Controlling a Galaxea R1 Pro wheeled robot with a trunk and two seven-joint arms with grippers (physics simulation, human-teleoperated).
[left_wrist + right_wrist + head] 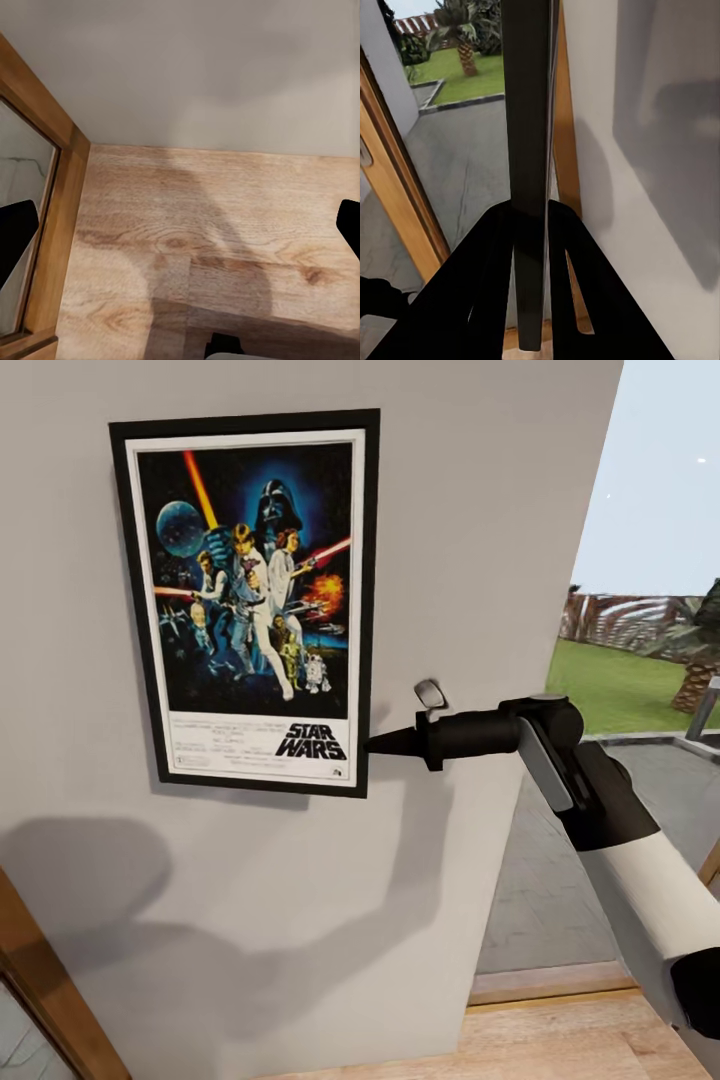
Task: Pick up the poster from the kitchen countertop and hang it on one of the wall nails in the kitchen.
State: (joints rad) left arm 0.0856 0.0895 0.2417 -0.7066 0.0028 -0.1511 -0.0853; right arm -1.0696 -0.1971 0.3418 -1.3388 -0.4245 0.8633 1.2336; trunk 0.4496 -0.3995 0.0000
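Note:
The black-framed Star Wars poster (pixel 245 600) stands upright just off the grey wall (pixel 470 510). My right gripper (pixel 372 742) reaches in from the right and is shut on the frame's lower right edge. In the right wrist view the frame's dark edge (pixel 526 135) runs straight up from between the closed fingers (pixel 495 247) of the right gripper (pixel 532 211). My left gripper (pixel 180 225) hangs open over wooden floor (pixel 210 240), with nothing between its fingers. The kitchen countertop is out of view.
A wooden door frame (pixel 50 1000) slants across the lower left. Right of the wall's end, an opening looks out on paving (pixel 560 860), lawn (pixel 620 685) and a palm. A small grey piece (pixel 430 695) sits on top of my right gripper, as part of it.

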